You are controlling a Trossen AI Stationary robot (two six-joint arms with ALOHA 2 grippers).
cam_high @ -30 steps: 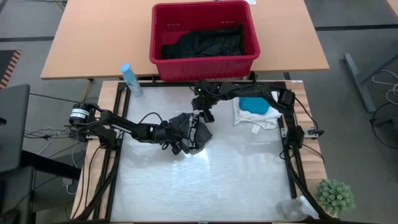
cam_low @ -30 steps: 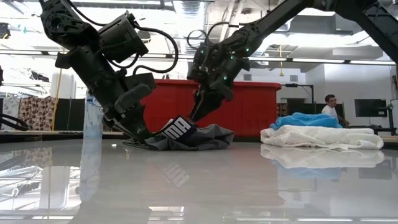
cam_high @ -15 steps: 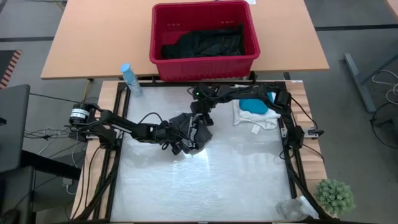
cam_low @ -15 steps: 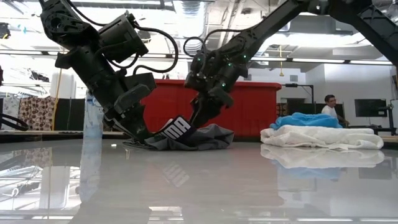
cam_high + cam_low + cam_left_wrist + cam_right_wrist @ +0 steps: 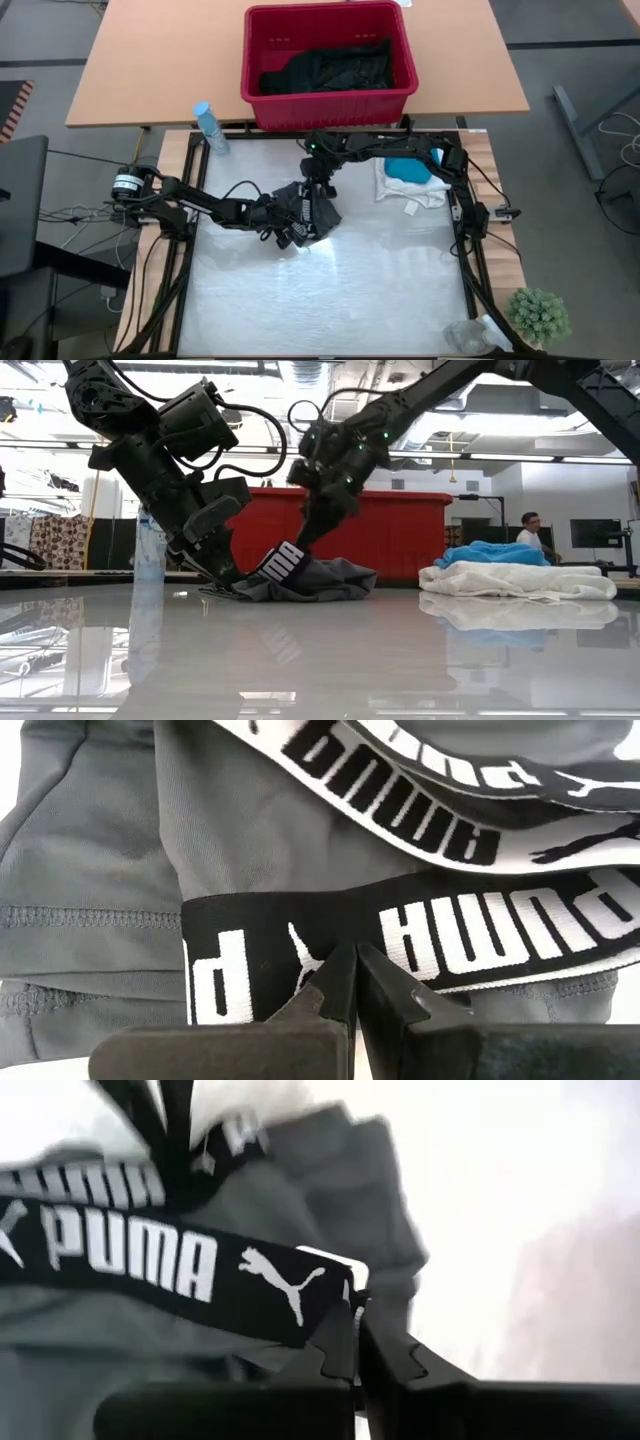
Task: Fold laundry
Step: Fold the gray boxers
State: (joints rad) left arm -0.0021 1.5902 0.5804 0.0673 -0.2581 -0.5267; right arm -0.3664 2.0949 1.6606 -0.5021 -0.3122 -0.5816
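Note:
A dark grey garment (image 5: pixel 308 212) with a black waistband lettered in white (image 5: pixel 282 563) lies bunched at the table's middle. My left gripper (image 5: pixel 352 963) comes in from the table's left and is shut on the waistband. My right gripper (image 5: pixel 354 1342) reaches in from the far right and is shut on another stretch of the same waistband, a little above the heap (image 5: pixel 330 578). The garment's grey body rests on the table. My left gripper pinches the black waistband (image 5: pixel 330 935) between its two fingers, beside the white animal logo. The fingers slant down from the table's left. That part of the garment stays low, at the table. My right gripper pinches the waistband at its folded end (image 5: pixel 335 1305), just past the white logo. Its fingers slant down from the far right. That end (image 5: pixel 290 555) is raised off the heap, and the grey cloth hangs below it.
A red basket (image 5: pixel 262 100) holding black garments stands beyond the table's far edge. A white and teal pile (image 5: pixel 410 180) lies at the far right, a blue bottle (image 5: pixel 208 125) at the far left. A plant (image 5: pixel 540 315) stands near right.
My right gripper has gone slightly toward the table's left, then shut on the waistband's end. That end of the waistband was already raised off the heap; the rest of the garment has stayed where it was.

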